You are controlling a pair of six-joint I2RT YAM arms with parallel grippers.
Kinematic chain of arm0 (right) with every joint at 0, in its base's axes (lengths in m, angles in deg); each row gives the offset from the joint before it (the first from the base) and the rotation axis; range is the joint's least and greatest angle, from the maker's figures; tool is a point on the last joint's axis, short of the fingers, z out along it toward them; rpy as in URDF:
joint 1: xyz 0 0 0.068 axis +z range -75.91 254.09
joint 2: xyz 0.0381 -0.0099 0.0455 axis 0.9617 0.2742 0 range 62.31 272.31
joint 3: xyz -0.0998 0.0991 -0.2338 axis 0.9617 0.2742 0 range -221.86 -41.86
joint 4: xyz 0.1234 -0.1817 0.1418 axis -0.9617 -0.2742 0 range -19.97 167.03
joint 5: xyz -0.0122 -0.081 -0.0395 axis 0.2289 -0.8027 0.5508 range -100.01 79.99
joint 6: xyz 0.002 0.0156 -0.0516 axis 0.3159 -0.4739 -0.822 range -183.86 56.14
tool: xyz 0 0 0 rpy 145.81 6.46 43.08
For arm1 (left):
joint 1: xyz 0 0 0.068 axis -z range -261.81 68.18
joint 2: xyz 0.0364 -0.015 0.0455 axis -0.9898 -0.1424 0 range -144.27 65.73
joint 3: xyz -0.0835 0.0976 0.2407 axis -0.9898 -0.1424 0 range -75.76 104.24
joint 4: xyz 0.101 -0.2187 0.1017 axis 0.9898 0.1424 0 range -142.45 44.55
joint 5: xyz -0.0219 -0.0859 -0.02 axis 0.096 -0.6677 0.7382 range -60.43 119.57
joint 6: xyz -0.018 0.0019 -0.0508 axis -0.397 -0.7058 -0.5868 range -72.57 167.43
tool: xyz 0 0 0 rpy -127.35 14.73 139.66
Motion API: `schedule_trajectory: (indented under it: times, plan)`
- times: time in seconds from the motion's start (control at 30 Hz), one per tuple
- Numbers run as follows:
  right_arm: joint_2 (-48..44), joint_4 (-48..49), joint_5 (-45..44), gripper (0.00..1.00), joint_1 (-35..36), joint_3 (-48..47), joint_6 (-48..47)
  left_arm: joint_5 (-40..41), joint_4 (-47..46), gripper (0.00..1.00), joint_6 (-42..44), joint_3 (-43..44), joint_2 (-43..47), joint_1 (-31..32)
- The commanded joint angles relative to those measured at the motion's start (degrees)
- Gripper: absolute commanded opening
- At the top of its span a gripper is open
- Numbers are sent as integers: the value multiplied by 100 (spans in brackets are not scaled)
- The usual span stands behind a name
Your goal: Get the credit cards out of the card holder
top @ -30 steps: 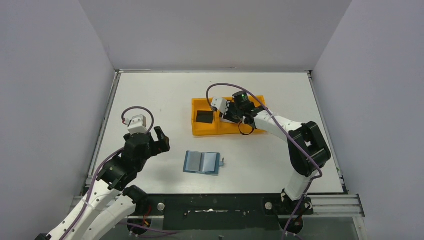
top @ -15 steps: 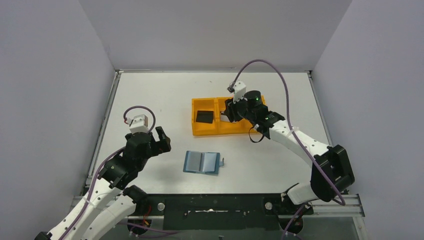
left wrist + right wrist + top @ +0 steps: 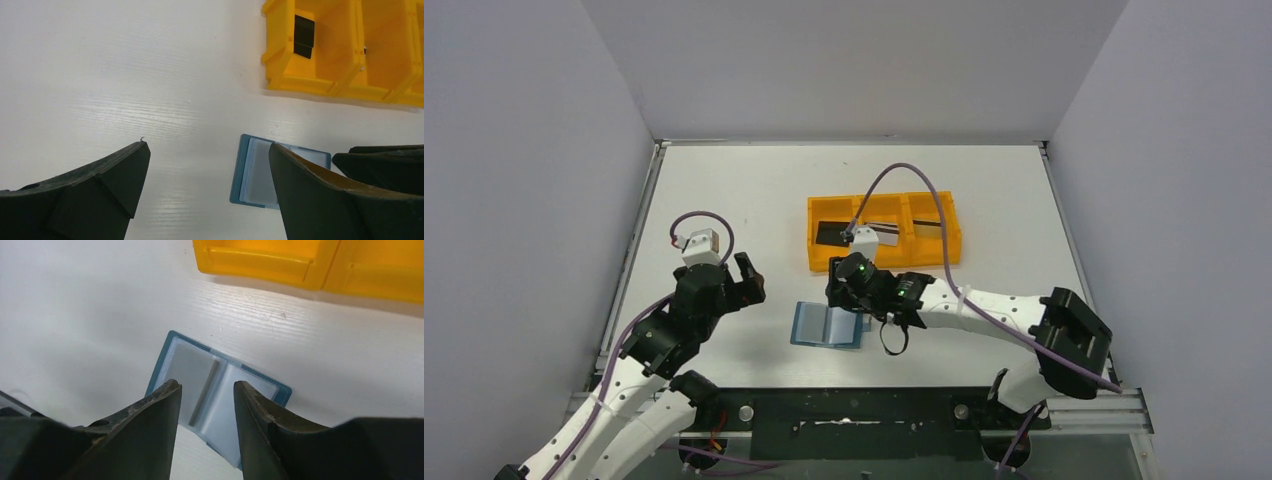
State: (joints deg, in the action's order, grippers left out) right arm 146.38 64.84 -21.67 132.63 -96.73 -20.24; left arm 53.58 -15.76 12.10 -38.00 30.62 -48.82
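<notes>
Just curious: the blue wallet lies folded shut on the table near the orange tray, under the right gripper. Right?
Not shut: the wallet lies open, inner pockets up, as the right wrist view shows. It is on the table near the orange tray, under the right gripper.

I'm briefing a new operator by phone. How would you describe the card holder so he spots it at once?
On the white table, find the orange tray; just toward the near edge lies the card holder, under the right gripper. It is the only teal-blue thing, a flat opened wallet with pale inner pockets.
</notes>
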Motion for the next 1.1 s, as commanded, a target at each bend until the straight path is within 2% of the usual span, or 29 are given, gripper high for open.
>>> schedule_trajectory:
  times: [0.0, 0.2, 0.3, 0.47, 0.67, 0.87, 1.07]
  plan:
    - [585, -413, -1178, 44, 425, -632, 932, 31, -150, 92, -4, 142, 52, -21]
    - [1325, -772, -1121, 48, 773, -1188, 1033, 126, -100, 92, -62, 148, 130, -12]
    - [1453, -603, -922, 53, 816, -1142, 1121, 155, -97, 92, -88, 145, 179, -13]
    - [1712, -489, -628, 55, 847, -1166, 1152, 209, -75, 92, -110, 153, 214, -13]
    - [2020, -703, -606, 57, 899, -1435, 1032, 248, -70, 92, -120, 153, 233, -17]
    - [2209, -642, -474, 65, 931, -1510, 974, 271, -67, 92, -131, 153, 276, -22]
    - [2611, -1085, -520, 65, 948, -1810, 993, 262, -77, 92, -132, 145, 252, -28]
